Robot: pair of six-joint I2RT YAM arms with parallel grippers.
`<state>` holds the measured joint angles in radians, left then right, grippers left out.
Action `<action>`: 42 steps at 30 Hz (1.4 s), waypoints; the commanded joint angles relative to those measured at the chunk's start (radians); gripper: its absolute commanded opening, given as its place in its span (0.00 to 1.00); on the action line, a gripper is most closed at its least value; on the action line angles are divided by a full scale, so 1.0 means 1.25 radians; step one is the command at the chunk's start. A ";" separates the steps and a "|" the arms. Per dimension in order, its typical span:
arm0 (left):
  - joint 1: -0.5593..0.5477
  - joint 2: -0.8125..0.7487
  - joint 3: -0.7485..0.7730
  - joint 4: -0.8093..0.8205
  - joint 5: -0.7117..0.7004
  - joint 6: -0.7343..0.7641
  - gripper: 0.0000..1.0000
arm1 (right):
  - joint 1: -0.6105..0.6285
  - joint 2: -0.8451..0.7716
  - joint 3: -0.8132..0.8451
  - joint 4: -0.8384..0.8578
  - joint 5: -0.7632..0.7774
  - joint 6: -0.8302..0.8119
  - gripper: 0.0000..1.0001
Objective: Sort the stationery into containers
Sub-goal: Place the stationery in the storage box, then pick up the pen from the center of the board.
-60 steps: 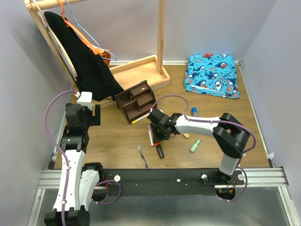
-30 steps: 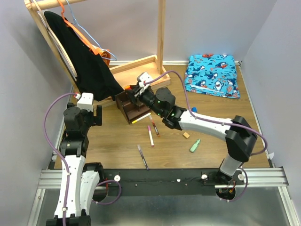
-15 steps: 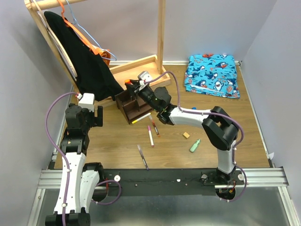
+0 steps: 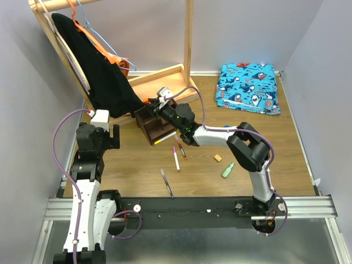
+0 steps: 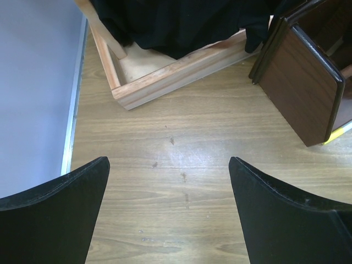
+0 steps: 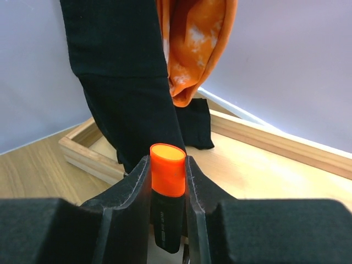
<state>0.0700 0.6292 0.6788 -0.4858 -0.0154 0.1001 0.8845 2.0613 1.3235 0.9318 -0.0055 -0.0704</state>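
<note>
My right gripper is shut on a black-orange marker, orange cap up, held over the back left of the dark brown organiser. The organiser's side also shows in the left wrist view. On the table lie a yellow-white pen against the organiser's front, a pink-white pen, a dark pen, a purple-grey pen, a tan eraser and a mint highlighter. The blue-topped tube is hidden. My left gripper is open and empty, left of the organiser.
The pale wooden rack base lies right behind the organiser, with a black garment and orange cloth hanging over it. A folded shark-print cloth lies at the back right. Walls close in left and right.
My right gripper lifted the black-orange marker off the table and carried it back-left to the organiser. The left arm barely moved.
</note>
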 commanded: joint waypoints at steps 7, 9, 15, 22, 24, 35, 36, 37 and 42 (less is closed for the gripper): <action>-0.002 -0.055 0.020 -0.041 0.036 0.002 0.99 | 0.005 -0.100 -0.003 -0.127 -0.032 0.007 0.62; -0.001 -0.059 0.023 -0.040 0.039 -0.003 0.99 | 0.005 -0.125 -0.003 -0.181 -0.025 0.008 0.63; -0.001 -0.063 0.078 -0.058 0.074 -0.013 0.99 | 0.004 -0.282 0.003 -0.467 0.052 0.016 0.63; -0.002 -0.065 0.139 -0.123 0.099 0.033 0.99 | 0.001 -0.334 0.000 -0.947 0.029 0.100 0.63; -0.001 -0.077 0.153 -0.149 0.093 0.044 0.99 | 0.001 -0.318 -0.005 -1.038 0.009 0.158 0.63; -0.001 -0.161 0.208 -0.215 0.109 0.035 0.99 | -0.004 -0.219 -0.107 -1.039 0.001 0.249 0.53; -0.001 -0.163 0.209 -0.215 0.108 0.021 0.99 | -0.007 -0.193 -0.097 -1.029 0.001 0.247 0.53; -0.001 -0.171 0.208 -0.215 0.108 0.017 0.99 | -0.007 -0.181 -0.092 -1.023 0.001 0.244 0.52; -0.002 -0.187 0.186 -0.199 0.084 -0.021 0.99 | -0.014 -0.111 -0.044 -1.003 0.057 0.250 0.47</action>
<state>0.0700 0.4206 0.9226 -0.7139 0.0952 0.1299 0.8799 1.8660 1.2049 -0.3389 0.0124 0.2192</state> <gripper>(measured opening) 0.988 0.483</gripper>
